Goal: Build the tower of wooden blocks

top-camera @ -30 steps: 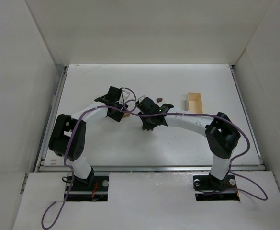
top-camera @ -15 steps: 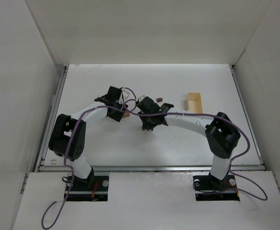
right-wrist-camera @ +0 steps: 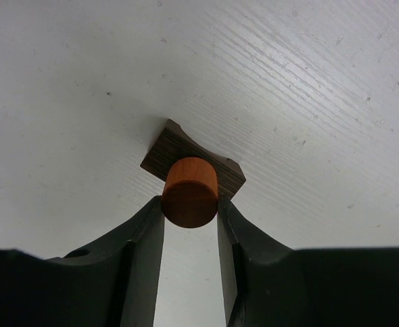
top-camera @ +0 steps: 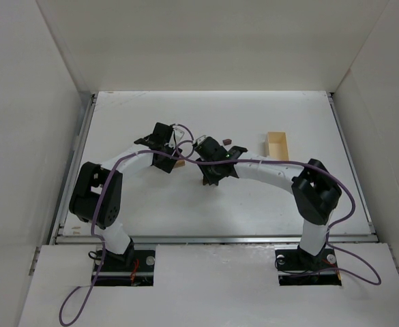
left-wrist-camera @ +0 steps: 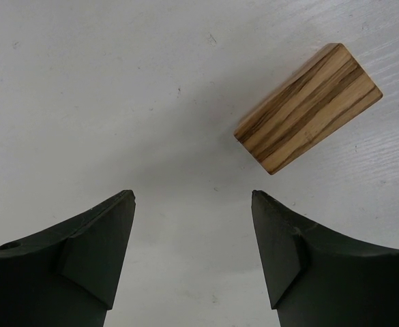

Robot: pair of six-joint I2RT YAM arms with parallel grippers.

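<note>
In the right wrist view my right gripper (right-wrist-camera: 190, 202) is shut on a reddish-orange wooden cylinder (right-wrist-camera: 189, 187). The cylinder hangs over a dark brown block (right-wrist-camera: 172, 148) with notched corners that lies flat on the white table. In the left wrist view my left gripper (left-wrist-camera: 192, 196) stands open with nothing between its fingers. A tan striped rectangular block (left-wrist-camera: 308, 107) lies flat ahead of it to the right, apart from both fingers. From above, the left gripper (top-camera: 166, 151) and right gripper (top-camera: 209, 160) sit close together mid-table.
A pale cream open-topped box (top-camera: 277, 146) stands to the right of the grippers. A small dark block (top-camera: 227, 142) lies just behind the right wrist. White walls enclose the table on three sides. Purple cables loop over both arms.
</note>
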